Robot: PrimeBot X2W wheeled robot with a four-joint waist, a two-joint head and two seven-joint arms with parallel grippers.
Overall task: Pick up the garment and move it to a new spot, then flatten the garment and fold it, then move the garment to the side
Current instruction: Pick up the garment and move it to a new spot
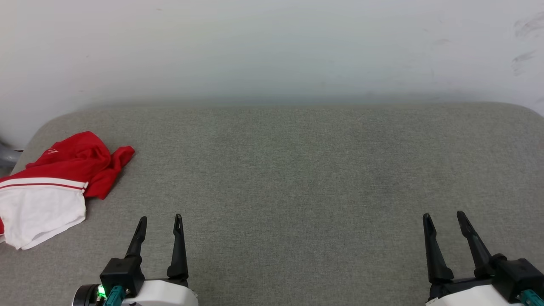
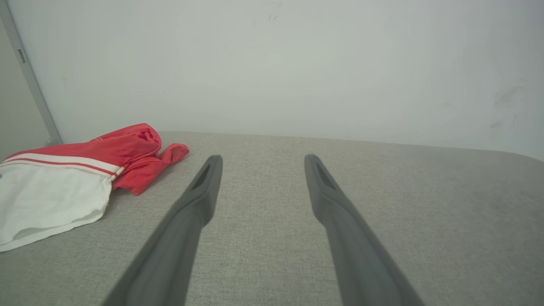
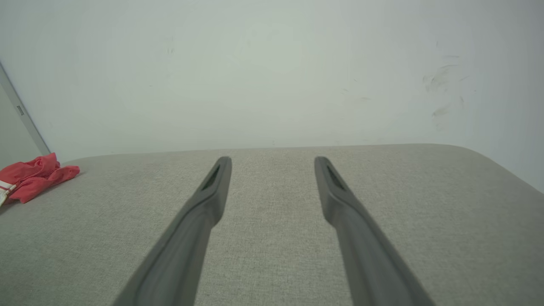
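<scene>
Just one garment (image 1: 59, 168), crumpled at the left edge of the frame on the one grey cushion (image 1: 297, 170): red body bunched up, white sleeve with red-white striped trim. Two grippers along the bottom, left gripper (image 1: 160, 219) then right gripper (image 1: 443, 216), both with fingers spread apart.

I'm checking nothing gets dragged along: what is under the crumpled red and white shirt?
The shirt lies bunched on the grey padded surface, which shows along its near and right edges. Anything beneath the folds is covered, and its left part runs off the head view.
</scene>
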